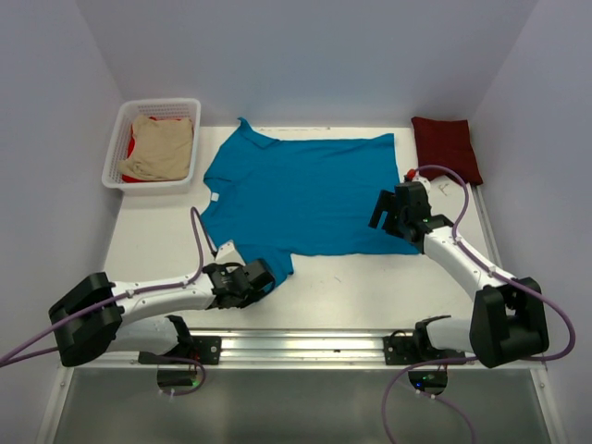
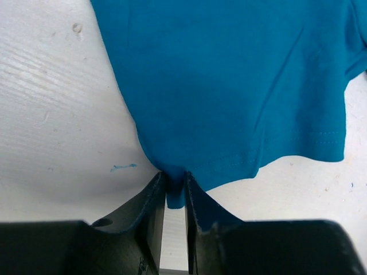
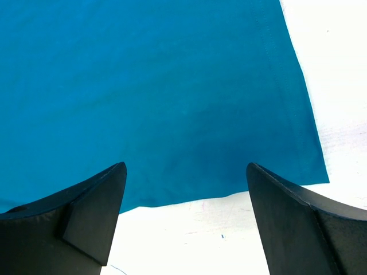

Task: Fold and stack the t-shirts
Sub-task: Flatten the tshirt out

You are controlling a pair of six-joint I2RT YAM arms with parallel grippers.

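A teal-blue t-shirt (image 1: 296, 190) lies spread flat across the middle of the table. My left gripper (image 1: 262, 277) is shut on its near left sleeve, and the left wrist view shows the cloth (image 2: 241, 86) pinched between the fingers (image 2: 152, 206). My right gripper (image 1: 387, 211) is open and empty, just above the shirt's near right corner; the right wrist view shows the shirt's hem (image 3: 172, 114) between the spread fingers (image 3: 92, 212). A folded dark maroon shirt (image 1: 446, 145) lies at the back right. A beige shirt (image 1: 162, 148) lies on a red one (image 1: 131, 148) in the basket.
A white plastic lattice basket (image 1: 116, 139) stands at the back left corner. Purple cables loop from both arms over the table. A metal rail with the arm bases (image 1: 296, 347) runs along the near edge. White walls close the back and sides.
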